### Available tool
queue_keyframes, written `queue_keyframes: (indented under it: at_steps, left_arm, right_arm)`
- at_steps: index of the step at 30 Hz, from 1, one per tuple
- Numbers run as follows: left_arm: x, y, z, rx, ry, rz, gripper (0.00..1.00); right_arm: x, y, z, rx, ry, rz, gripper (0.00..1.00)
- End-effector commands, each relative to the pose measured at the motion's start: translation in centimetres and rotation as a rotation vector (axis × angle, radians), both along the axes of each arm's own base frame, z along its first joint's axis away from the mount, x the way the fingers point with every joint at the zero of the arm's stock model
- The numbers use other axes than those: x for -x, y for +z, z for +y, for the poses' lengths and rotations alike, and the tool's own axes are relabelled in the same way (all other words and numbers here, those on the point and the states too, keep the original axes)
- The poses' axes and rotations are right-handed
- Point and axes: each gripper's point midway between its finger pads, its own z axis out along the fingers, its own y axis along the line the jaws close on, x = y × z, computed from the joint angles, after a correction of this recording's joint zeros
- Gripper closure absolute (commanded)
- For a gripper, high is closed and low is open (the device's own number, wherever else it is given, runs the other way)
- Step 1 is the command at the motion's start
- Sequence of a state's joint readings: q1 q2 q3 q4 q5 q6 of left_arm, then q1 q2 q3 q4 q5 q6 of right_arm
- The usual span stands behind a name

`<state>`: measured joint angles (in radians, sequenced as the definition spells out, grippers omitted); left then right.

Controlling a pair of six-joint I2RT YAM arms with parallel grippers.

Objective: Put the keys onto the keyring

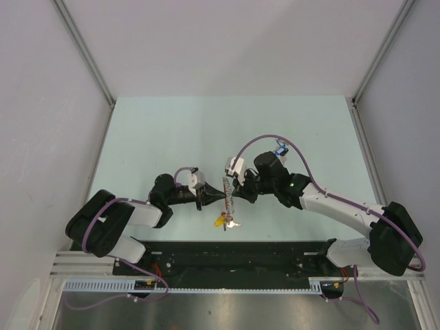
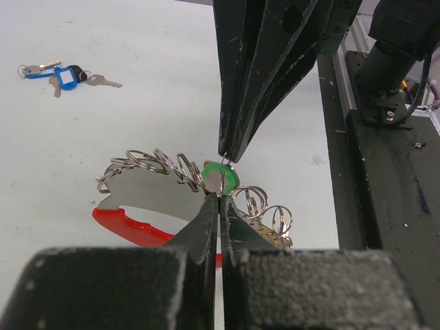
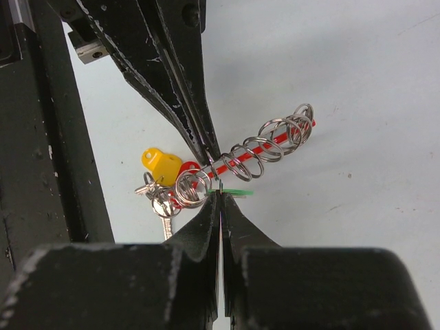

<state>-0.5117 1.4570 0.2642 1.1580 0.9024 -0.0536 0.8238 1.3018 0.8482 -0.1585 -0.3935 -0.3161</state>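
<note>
Both grippers were clenched, tip to tip: the left gripper [image 2: 220,199] and right gripper [image 2: 231,155] pinched at the green key [image 2: 221,176] among the keyring [image 2: 148,165] coils, while the blue key [image 2: 63,78] lay well apart on the table [image 2: 103,130].

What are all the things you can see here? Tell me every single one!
green key: one, green head, right between the two pincer tips.
keyring: one bunch, silvery rings on a curved red loop, mid-table between the arms.
yellow tag: one, yellow, at the bunch's end next to little silvery keys.
blue-tagged keys: one small bunch, blue tag, lying apart on the table.
table: one, pale green, under everything.
left pincer: one, black, shut on the keyring's rings.
right pincer: one, black, shut on the green key.
</note>
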Motion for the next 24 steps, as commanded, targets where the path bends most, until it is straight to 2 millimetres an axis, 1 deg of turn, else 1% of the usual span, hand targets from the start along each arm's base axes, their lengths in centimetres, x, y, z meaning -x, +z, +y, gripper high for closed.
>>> queue_keyframes:
  at_steps: [1, 24]
  left_arm:
    - [-0.86, 2.24, -0.32, 0.046, -0.005, -0.086, 0.99]
    - [-0.61, 2.31, -0.28, 0.049, -0.019, -0.087, 0.99]
  right_arm:
    - [-0.45, 1.92, 0.51, -0.021, -0.001, -0.038, 1.0]
    - [-0.81, 1.96, 1.4, -0.041, 0.011, -0.053, 1.0]
